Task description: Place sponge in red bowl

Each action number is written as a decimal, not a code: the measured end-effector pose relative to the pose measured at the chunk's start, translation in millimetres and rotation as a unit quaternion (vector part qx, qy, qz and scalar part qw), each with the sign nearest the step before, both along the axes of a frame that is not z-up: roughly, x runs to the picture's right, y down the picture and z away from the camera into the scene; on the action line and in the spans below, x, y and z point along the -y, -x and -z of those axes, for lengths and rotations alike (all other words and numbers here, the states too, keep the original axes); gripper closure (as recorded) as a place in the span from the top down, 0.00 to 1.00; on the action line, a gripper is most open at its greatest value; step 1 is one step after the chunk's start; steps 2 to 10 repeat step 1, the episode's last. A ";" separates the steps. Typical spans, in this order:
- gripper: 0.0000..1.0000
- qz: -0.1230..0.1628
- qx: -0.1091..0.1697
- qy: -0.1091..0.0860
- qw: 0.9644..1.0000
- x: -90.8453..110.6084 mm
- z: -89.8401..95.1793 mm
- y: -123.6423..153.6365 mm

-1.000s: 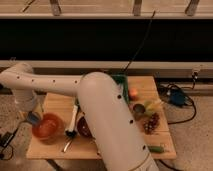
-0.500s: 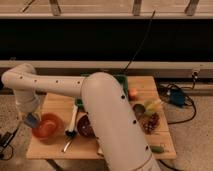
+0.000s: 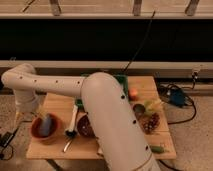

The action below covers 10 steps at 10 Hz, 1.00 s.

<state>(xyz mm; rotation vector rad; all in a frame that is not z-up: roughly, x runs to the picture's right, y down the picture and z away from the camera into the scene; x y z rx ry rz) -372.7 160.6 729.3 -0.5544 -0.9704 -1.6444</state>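
The red bowl (image 3: 36, 134) sits at the front left of the wooden table. The blue-grey sponge (image 3: 47, 124) stands inside it, leaning against the far side. My white arm reaches left across the table and bends down at its left edge. The gripper (image 3: 38, 115) hangs just above the bowl's far left rim, close to the sponge. Whether it still touches the sponge is hidden.
A dark maroon bowl (image 3: 85, 128) stands just right of the red bowl, with a white spoon (image 3: 73, 119) between them. A green tray (image 3: 120, 80), an orange fruit (image 3: 133, 93) and a dark cluster (image 3: 150, 121) lie to the right. Cables and a blue box (image 3: 176, 97) are on the floor.
The sponge now shows blue-grey inside the red bowl, where half a second ago the bowl looked plain orange. The arm's end has stayed in place while its gripper opened.
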 end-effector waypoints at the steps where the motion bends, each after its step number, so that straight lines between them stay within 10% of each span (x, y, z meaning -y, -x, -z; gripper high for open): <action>1: 0.75 0.000 0.000 0.000 1.000 0.1 -0.2 -0.3; 10: 0.75 0.000 0.000 0.000 1.000 0.1 -0.2 -0.3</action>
